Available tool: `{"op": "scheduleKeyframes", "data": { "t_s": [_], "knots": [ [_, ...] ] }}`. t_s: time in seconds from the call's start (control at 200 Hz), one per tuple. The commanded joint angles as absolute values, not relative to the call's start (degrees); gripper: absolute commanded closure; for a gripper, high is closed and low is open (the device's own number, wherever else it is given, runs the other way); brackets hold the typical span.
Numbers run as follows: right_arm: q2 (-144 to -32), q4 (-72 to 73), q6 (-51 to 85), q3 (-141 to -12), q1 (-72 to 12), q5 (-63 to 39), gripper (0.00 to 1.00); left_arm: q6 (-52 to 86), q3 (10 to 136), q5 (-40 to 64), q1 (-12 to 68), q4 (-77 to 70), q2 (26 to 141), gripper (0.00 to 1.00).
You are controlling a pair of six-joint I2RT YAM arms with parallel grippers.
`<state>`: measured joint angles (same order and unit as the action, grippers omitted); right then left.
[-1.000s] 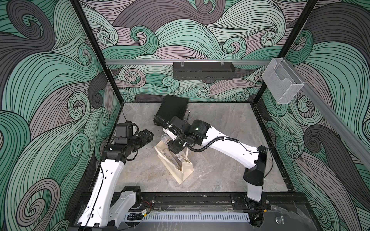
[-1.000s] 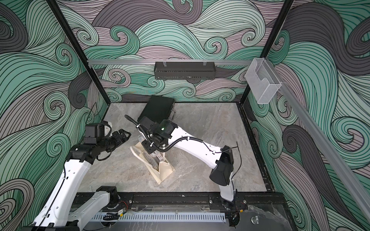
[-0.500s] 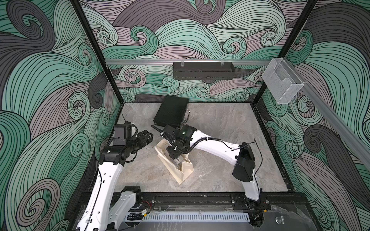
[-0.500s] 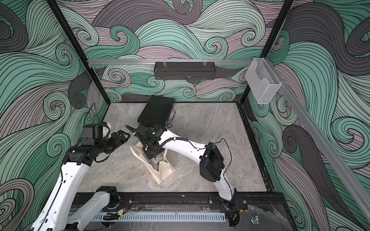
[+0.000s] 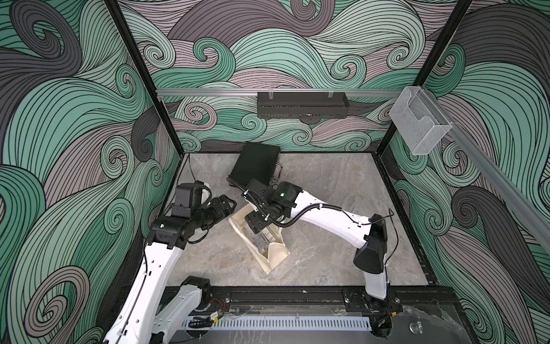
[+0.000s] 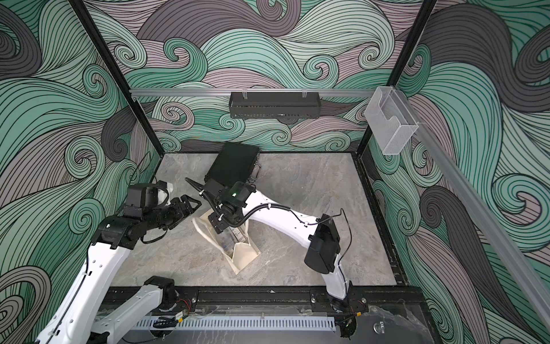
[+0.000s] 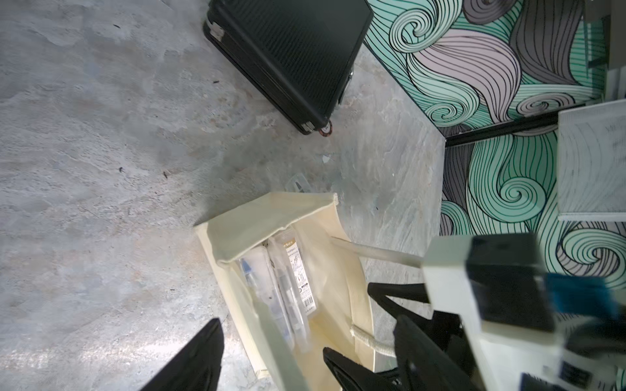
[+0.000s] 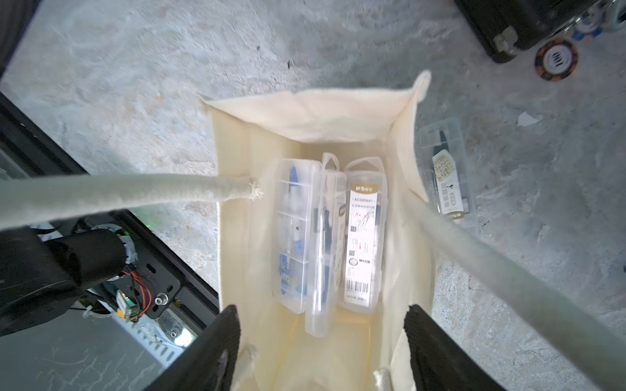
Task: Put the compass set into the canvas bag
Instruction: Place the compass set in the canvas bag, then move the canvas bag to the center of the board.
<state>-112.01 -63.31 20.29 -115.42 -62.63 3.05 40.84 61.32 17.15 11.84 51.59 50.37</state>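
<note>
Right end effector (image 8: pixel 321 311) jaws just sprung wide above the canvas bag (image 8: pixel 305 115). The compass set (image 8: pixel 320 254) is released and lies inside between two others. Left end effector (image 5: pixel 227 205) is wide at the rim. Spare case (image 8: pixel 443 176) waits on the bench (image 8: pixel 135 67).

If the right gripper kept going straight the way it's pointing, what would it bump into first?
Probably the clear compass cases lying inside the canvas bag. The right gripper is open and points into the bag's mouth, with the cases straight ahead, though depth is hard to judge.

Teal wave-swirl walls (image 5: pixel 282 53) — grey marble floor (image 5: pixel 327 184)
</note>
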Motion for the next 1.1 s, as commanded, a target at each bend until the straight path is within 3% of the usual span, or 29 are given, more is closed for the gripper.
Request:
{"op": "scheduleKeyframes", "data": {
  "t_s": [0.0,0.11,0.37,0.595,0.786,0.861,1.096],
  "knots": [
    [-107.49,-63.67,17.08,-119.19,-62.27,7.78,0.21,42.40,63.36,16.26,15.54,55.21,51.70,0.22],
    [-105.48,-63.56,15.99,-119.68,-61.00,10.32,0.19,42.74,64.01,15.92,17.88,58.09,52.61,0.23],
    [-105.97,-62.09,16.60,-117.77,-57.03,3.25,0.21,41.67,66.25,8.97,18.05,60.94,51.76,0.22],
    [-102.10,-57.69,14.02,-114.72,-56.20,6.08,0.20,44.12,64.71,15.78,20.10,59.59,53.94,0.23],
    [-98.77,-57.64,17.73,-109.68,-50.37,4.58,0.20,48.21,61.64,16.41,24.80,55.71,54.54,0.27],
    [-97.61,-57.53,19.39,-107.55,-48.00,2.33,0.20,49.36,60.66,16.98,25.61,52.24,55.03,0.33],
    [-98.78,-57.40,19.03,-104.99,-47.20,-1.40,0.21,49.32,61.06,18.43,25.86,44.45,58.86,0.75]
  ]
}}
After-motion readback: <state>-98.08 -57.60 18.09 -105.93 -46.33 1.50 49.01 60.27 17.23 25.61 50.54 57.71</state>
